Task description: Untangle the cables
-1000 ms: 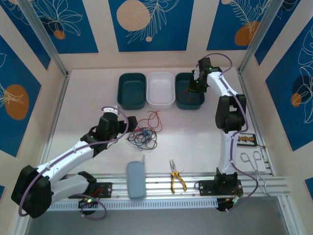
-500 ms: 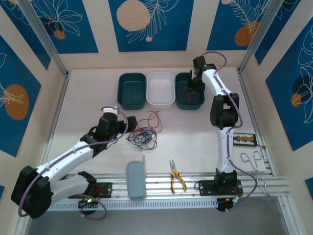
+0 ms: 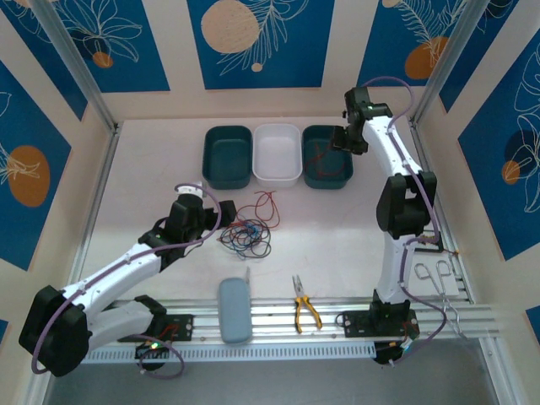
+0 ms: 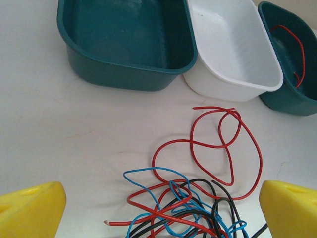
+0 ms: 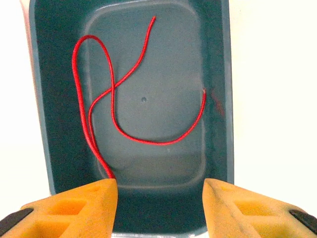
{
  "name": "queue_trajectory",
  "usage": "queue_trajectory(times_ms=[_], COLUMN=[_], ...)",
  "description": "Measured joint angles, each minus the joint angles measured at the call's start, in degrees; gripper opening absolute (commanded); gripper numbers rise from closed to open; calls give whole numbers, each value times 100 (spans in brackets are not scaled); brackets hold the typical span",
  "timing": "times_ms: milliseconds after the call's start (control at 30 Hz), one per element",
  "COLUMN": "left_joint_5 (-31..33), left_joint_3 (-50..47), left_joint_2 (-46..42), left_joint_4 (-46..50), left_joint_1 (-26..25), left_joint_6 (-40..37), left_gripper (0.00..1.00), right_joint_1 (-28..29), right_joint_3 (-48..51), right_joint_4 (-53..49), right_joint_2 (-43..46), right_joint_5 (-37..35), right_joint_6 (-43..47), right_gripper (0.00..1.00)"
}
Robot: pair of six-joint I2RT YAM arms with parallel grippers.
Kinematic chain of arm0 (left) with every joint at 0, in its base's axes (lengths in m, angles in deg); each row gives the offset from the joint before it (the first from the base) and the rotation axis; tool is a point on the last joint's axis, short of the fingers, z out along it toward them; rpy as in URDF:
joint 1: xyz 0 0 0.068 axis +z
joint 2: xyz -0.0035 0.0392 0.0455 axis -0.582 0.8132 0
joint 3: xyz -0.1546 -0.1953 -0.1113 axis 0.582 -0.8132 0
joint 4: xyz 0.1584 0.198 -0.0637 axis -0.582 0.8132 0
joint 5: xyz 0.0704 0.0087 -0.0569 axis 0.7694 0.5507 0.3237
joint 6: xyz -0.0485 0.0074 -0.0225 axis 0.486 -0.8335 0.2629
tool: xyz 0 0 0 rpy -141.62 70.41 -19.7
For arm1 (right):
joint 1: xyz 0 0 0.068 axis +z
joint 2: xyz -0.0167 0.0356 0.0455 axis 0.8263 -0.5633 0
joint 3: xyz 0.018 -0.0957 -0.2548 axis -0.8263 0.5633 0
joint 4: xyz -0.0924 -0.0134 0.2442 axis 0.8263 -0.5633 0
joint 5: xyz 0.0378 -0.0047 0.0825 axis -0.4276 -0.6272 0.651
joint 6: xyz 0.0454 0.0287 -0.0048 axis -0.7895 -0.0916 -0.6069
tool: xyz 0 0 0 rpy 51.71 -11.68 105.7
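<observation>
The tangle of red, black and blue cables (image 4: 184,206) is lying on the counter (image 3: 152,169) just ahead of the wide-spread left claw (image 4: 161,214), the nearer one, while the right claw (image 5: 159,191) is hanging parted over 1 loose red cable (image 5: 148,142) in a teal tray (image 5: 219,74).

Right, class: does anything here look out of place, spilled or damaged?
Only the cables: red, black and blue ones lie tangled on the table, and one red cable sits alone in the right-hand teal bin. Nothing looks spilled or damaged.

White tray (image 3: 278,156), yellow-handled pliers (image 3: 305,312), grey case (image 3: 234,310)
</observation>
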Motion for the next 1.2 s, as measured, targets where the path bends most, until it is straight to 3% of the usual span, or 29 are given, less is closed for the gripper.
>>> queue_trajectory(times_ms=[300,533,767,1200], left_joint_5=[31,87,76,-46], left_joint_3=[0,-2,-2,0], left_joint_2=[0,2,153,282], left_joint_4=[-2,55,85,103], left_joint_1=[0,0,0,0], left_joint_6=[48,131,179,319], left_gripper=[100,100,100,100], right_joint_1=[339,1591,2601,2736], right_joint_3=[1447,2396,2997,3156], right_joint_4=[341,625,894,1340], right_joint_2=[1325,2179,2122,984], right_joint_5=[306,382,562,1097], right_joint_6=[-470,-977,-1333,-1392], right_gripper=[51,50,53,53])
